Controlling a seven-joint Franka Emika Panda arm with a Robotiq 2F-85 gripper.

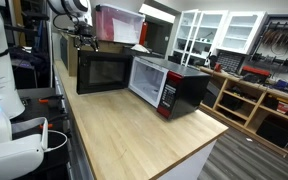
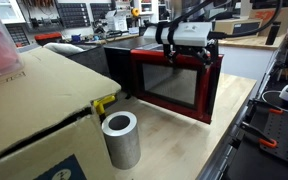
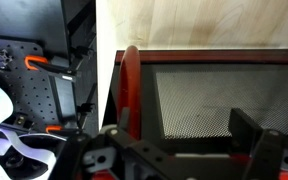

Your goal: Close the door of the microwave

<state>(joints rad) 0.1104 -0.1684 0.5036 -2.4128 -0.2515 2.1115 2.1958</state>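
The microwave (image 1: 174,88) stands on a wooden countertop (image 1: 134,135), with its red button panel facing the front. Its door (image 1: 102,72) is swung wide open, black inner face showing. An exterior view shows the door's red outer face and dark glass (image 2: 174,85). My gripper (image 1: 84,38) hangs just above the door's top edge, also in an exterior view (image 2: 189,42). In the wrist view the gripper (image 3: 194,122) is open, fingers wide apart over the mesh window (image 3: 214,95), beside the red door frame (image 3: 130,90).
A brown cardboard box (image 2: 34,105) fills the near left. A grey metal cylinder (image 2: 121,140) stands on the counter before it. A yellow piece (image 2: 105,103) sits by the box. A pink bin (image 1: 119,25) is behind the microwave. Shelving (image 1: 254,95) stands past the counter's edge.
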